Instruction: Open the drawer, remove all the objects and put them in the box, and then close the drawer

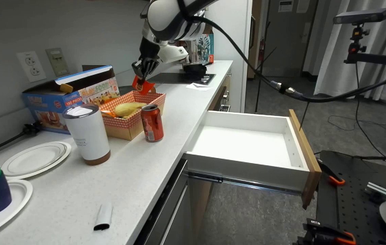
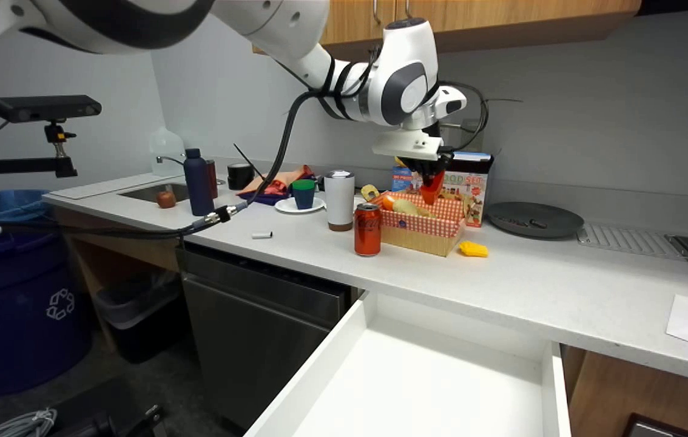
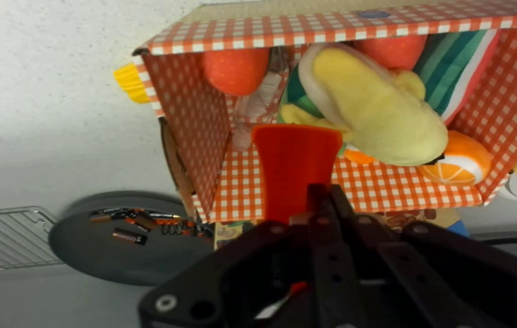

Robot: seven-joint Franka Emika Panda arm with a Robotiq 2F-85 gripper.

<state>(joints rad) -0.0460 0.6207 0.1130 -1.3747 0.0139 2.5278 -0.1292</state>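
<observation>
The drawer point(image 1: 244, 139) stands pulled open, and its white floor shows bare in both exterior views point(image 2: 441, 382). The box point(image 1: 121, 132), lined in orange-red checks, sits on the counter; it also shows in an exterior view point(image 2: 417, 240) and the wrist view point(image 3: 286, 34). It holds a yellow curved soft piece point(image 3: 377, 109), an orange piece point(image 3: 461, 159), a red round piece point(image 3: 235, 70) and a green striped piece point(image 3: 450, 68). My gripper point(image 3: 324, 193) is shut on a flat red piece point(image 3: 297, 159), held above the box opening point(image 2: 432, 189). The fingers partly hide the red piece's near end.
A red can point(image 1: 152, 122) and a white tumbler point(image 1: 87, 134) stand close beside the box. A blue printed box point(image 1: 74, 98) is behind it. A yellow piece point(image 2: 473, 249) lies on the counter beside the box. A dark pan point(image 3: 135, 246) holds small batteries.
</observation>
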